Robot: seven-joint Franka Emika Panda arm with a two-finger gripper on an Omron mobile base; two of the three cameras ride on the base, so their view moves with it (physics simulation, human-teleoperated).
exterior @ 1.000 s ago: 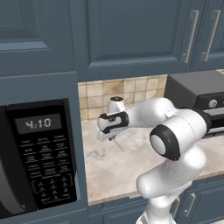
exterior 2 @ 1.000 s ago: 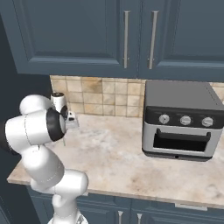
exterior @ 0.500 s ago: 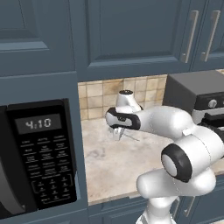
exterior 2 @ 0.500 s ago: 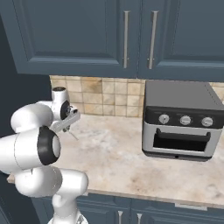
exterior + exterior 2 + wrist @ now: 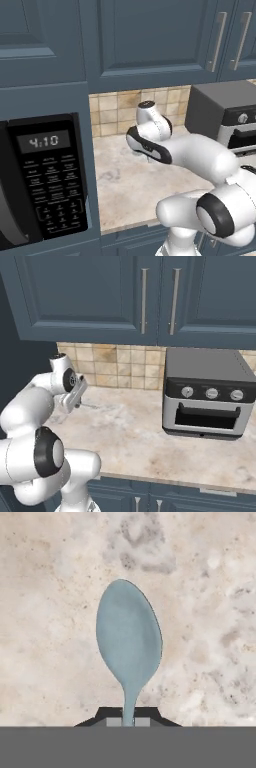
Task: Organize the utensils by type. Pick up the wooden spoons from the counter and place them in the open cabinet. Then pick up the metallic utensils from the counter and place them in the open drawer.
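Note:
A small pale silver-blue spoon [image 5: 129, 642], one of the metallic utensils, is pinched by its thin handle in my gripper [image 5: 128, 716], which is shut on it. Its oval bowl points away from the hand, over the beige marbled counter [image 5: 50, 567]. From the right base view my gripper [image 5: 66, 407] hangs over the back left of the counter [image 5: 150, 431], close to the tan tile backsplash. The wooden spoons, the open cabinet and the open drawer are out of view.
A grey toaster oven [image 5: 205, 393] stands at the right on the counter. A black microwave [image 5: 45, 185] fills the left. Slate-blue upper cabinet doors [image 5: 100, 296] hang shut above.
The arm has swung round and folded lower, its elbow now right of the hand. The hand stays over the counter's back left, still shut.

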